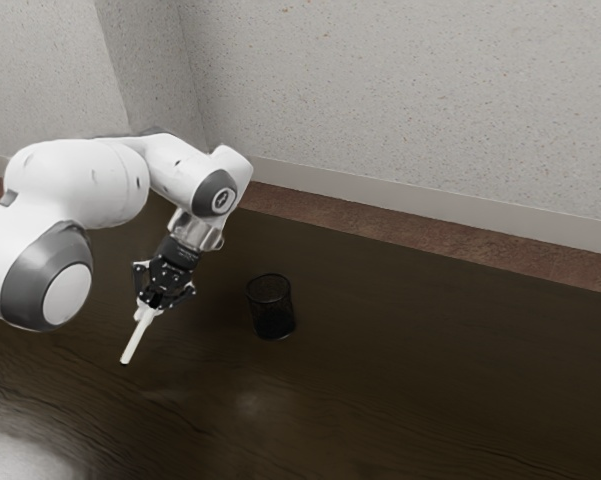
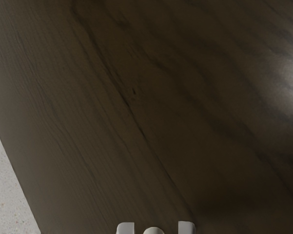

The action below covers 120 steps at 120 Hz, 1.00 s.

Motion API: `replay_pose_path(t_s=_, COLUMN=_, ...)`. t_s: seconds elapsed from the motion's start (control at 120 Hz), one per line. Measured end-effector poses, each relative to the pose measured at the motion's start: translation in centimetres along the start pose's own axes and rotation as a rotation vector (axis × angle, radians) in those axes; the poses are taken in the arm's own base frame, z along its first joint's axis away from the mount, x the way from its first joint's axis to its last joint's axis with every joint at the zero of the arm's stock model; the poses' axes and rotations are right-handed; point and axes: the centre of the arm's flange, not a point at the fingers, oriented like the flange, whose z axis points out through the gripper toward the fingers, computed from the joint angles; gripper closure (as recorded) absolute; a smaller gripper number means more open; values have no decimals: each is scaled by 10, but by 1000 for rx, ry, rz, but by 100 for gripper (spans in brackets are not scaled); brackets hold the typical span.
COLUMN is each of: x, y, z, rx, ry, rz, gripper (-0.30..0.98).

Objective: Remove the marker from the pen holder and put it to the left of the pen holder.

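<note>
White marker: held by the gripper, its fingers closed about the upper part and the barrel slanting downward in line with the tilted hand. Location: out of the black mesh pen holder, well apart from it, toward the exterior view's left. The holder stands upright on the dark wooden table. Step in hand, as judged: set-down. Confirm the side first (the holder's left as the task means it). Lower slowly until the dark lower end meets the wood; whether it touches already cannot be told. Then tip the hand so that the barrel lies near flat before the grip is eased. Caution: release at the present slant may let the marker topple and roll. Retract straight up, clear of the barrel.
</note>
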Motion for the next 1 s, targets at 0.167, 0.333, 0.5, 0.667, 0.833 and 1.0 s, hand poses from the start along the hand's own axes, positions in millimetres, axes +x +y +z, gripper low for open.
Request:
replay_pose_path(t_s=0.167, x=3, y=5, z=5, rx=-6, ry=-4, rz=-17, gripper=75)
replay_pose_path(t_s=0.333, x=2, y=7, z=3, rx=-32, ry=-12, rz=-30, gripper=44)
replay_pose_path(t_s=0.5, x=0, y=7, z=0, rx=-58, ry=-23, rz=-37, gripper=20)
replay_pose_path(t_s=0.667, x=5, y=0, z=-2, rx=-75, ry=-34, rz=-58, gripper=9)
replay_pose_path(t_s=0.833, x=-1, y=-20, z=-23, rx=-134, ry=-20, rz=-63, gripper=4)
replay_pose_path(t_s=1.0, x=-26, y=-92, z=-92, rx=-351, ry=42, rz=-35, gripper=2)
